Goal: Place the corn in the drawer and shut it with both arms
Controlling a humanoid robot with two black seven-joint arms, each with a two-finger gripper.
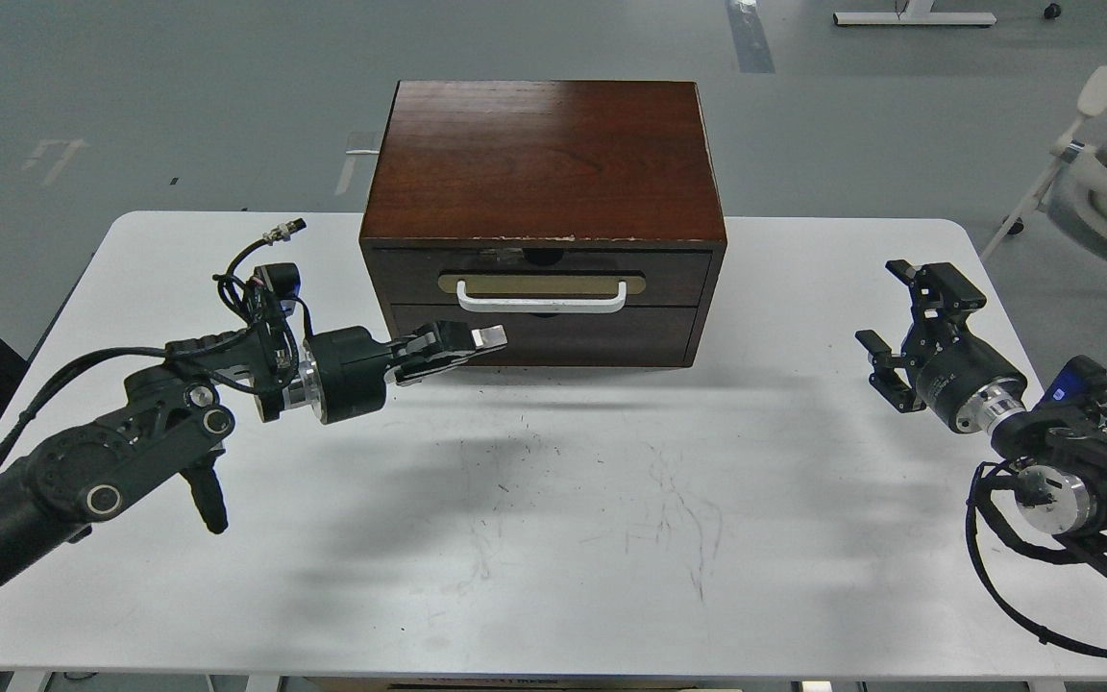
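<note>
nearest the viewer, bare scuffed tabletop runs along the front edge of the white table (553,538), marked with thin grey scratches and carrying nothing; further in, the left gripper (462,344) points toward the cabinet with its fingers drawn together to a narrow tip, nothing between them, the tip hanging just in front of the lower panel (553,336) at its left end, though whether it touches the wood cannot be told; behind it come the silver wrist ring, a tangle of black cable and the thick black arm reaching in from the left edge; the right gripper (909,332) hovers near the right edge of the table with its fingers spread apart and empty, well away from the cabinet; the wooden cabinet (542,154) sits at the middle of the back edge; the drawer (683,277) looks pushed fully home, its white handle (542,300) standing out from the tan plate; the corn is nowhere in view, so it is most likely already inside; judging by this, both steps seem done and only pulling the arms clear remains.
</note>
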